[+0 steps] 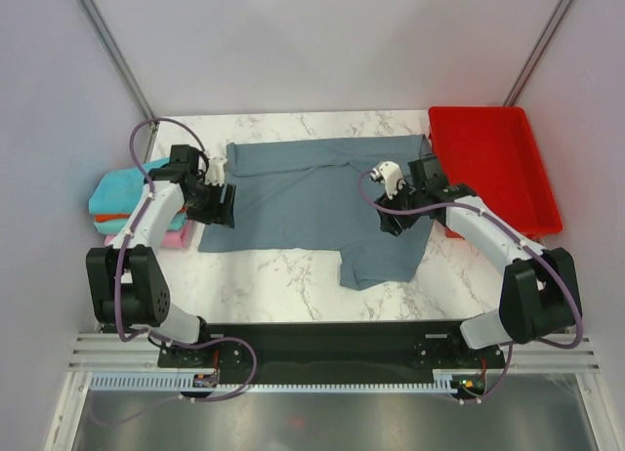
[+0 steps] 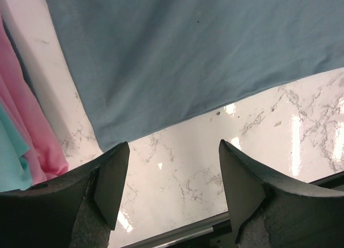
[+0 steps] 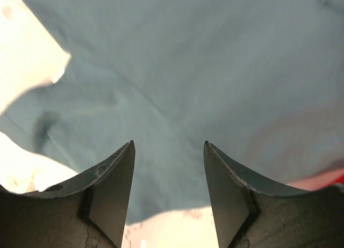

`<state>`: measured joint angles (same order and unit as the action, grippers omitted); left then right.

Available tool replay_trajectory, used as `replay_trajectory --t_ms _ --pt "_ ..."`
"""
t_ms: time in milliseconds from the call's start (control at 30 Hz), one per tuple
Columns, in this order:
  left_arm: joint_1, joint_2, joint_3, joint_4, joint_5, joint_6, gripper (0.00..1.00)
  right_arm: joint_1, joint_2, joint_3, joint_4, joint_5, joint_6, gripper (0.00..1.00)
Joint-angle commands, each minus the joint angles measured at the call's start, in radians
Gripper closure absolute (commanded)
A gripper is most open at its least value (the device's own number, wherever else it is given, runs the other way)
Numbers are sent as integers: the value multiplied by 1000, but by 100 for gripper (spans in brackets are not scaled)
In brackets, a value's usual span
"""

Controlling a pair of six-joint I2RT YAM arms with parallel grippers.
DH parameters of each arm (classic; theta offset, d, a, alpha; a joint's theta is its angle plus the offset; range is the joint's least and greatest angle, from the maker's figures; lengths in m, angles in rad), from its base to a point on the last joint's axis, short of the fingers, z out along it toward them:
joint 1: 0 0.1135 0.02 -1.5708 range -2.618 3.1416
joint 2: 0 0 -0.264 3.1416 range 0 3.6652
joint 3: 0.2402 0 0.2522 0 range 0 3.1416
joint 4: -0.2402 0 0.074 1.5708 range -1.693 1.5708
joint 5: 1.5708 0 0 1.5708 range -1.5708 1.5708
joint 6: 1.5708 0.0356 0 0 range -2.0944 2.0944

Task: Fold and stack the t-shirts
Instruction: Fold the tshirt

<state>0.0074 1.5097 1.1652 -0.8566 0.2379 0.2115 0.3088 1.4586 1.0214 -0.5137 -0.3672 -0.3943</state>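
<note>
Shirts sit folded in a pile at the far left of the table (image 1: 283, 285). We see a teal shirt (image 1: 122, 189) on top, an orange shirt (image 1: 105, 218) peeking out in the middle, and a pink shirt (image 1: 174, 239) at the bottom. Just beside the pile is the left gripper (image 1: 217, 213). It hangs over the left edge of the big grey-blue shirt (image 1: 303, 192), near its front corner. From the left wrist we see its two fingers (image 2: 110, 186) wide apart with nothing between them, only bare table below. The grey-blue shirt lies spread out in the middle of the table, and one part on the right reaches toward us. The right gripper (image 1: 390, 223) hangs over that right side. Its jaws are open too and hold nothing; we see only grey cloth under them. At the far right sits a red tray (image 1: 493, 168), right beside the shirt's edge.
</note>
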Motion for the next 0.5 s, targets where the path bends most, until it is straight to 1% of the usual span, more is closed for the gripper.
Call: replay_trajectory --t_ms 0,133,300,467 --pt "-26 23 -16 27 58 -32 26 -8 -87 -72 -46 76 -61 37" --pt "-27 50 -18 13 55 -20 27 -8 -135 -124 -100 100 -96 38" --pt "-27 78 14 -18 70 -26 28 -7 -194 -194 -163 201 -222 40" --pt "-27 90 42 -18 72 -37 29 -5 -211 -202 -278 186 -293 40"
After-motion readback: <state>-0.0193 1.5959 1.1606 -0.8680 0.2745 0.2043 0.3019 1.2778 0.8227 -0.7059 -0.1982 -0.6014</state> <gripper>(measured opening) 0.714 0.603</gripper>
